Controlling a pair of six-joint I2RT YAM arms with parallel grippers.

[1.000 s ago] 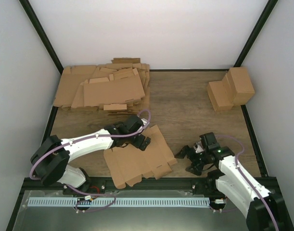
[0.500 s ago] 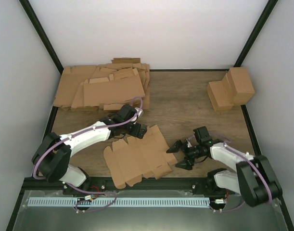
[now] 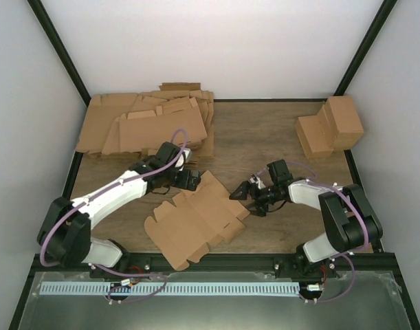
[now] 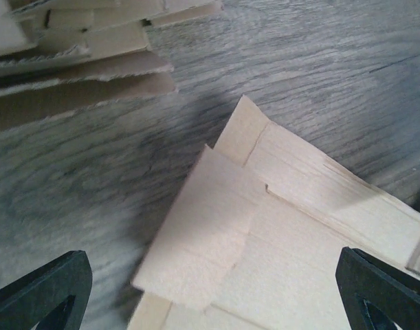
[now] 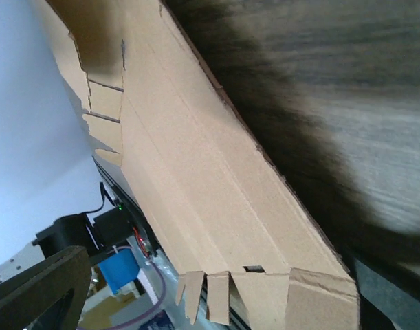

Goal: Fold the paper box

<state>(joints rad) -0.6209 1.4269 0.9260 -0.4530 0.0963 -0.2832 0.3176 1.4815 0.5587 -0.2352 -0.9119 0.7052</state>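
On table (image 3: 264, 137), paper box (image 3: 196, 218) lengthwise near-left to far-right

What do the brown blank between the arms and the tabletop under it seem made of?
By its look, the paper box is plain brown cardboard, matte: crease lines, die-cut tabs and raw fibrous edges show in the wrist views. Under it, the table shows grey-brown wood grain with low sheen, probably laminate or veneer; solid wood cannot be ruled out.

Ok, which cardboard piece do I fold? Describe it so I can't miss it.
On the wooden table, look near the front middle. The paper box is a single sheet with notched flaps, lying apart from the thick heap far left and the closed cuboids far right.
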